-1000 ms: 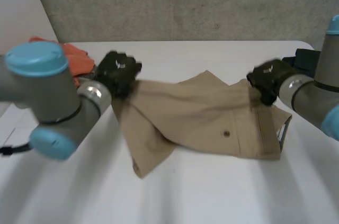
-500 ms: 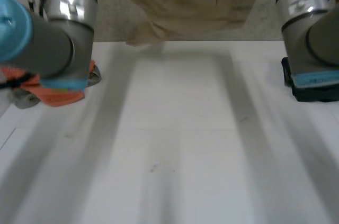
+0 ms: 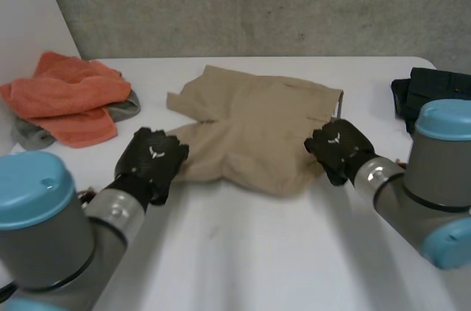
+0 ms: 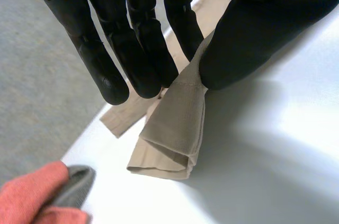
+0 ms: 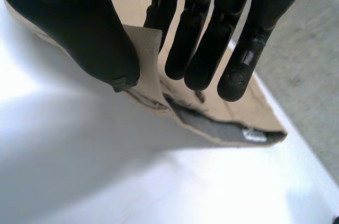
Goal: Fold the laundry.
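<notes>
The tan shorts [image 3: 254, 127] lie in the middle of the white table [image 3: 243, 259], bunched rather than flat, with each hand holding a near corner. The left hand [image 3: 151, 164] is closed on the left end, where its thumb presses a folded hem of the cloth against the fingers [image 4: 143, 54]. The right hand [image 3: 337, 148] pinches the right end the same way, thumb to fingers, just beside the open waistband with its small label. Holding both ends like this looks meant to keep the garment stretched between the arms, so it can be laid out square before a fold is made. Half a second ago the shorts hung high in the air between raised arms, clear of the table; now they are back down and the arms have dropped low with them. Compared with a second ago, the cloth lies farther back on the table and more gathered. The orange towels [image 3: 66, 98] and a grey cloth [image 3: 126, 107] sit well off to the left, and a dark garment [image 3: 434, 87] lies far right, neither touched.
</notes>
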